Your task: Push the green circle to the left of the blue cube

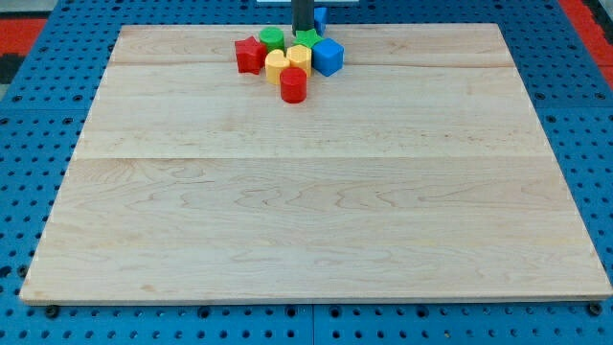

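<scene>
The green circle (272, 39) sits near the view's top edge of the wooden board (316, 192), in a tight cluster of blocks. The blue cube (328, 57) is at the right end of that cluster. Between them lie a green star (306, 40) and two yellow blocks (299, 57) (277, 66). A red star (250, 55) is at the cluster's left and a red cylinder (293, 84) at its bottom. My tip (302, 33) stands at the top of the cluster, just above the green star and right of the green circle.
Another blue block (321, 15) shows partly behind the rod at the view's top edge. Blue pegboard (38, 115) surrounds the board on all sides.
</scene>
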Controlling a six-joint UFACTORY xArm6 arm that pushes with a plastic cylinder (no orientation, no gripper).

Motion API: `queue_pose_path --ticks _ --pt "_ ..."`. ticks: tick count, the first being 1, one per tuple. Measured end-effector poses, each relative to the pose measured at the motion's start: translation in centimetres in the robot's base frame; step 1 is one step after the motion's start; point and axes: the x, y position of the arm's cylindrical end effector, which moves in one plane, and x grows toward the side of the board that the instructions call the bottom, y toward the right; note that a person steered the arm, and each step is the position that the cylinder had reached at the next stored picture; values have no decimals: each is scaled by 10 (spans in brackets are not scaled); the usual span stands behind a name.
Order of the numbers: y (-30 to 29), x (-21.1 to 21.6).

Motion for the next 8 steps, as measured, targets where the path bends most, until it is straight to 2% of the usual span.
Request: queue_pose_path --ticks 4,5,7,8 --pt "3 1" --pt "-21 1" --pt "-138 0" --pt "-137 4"
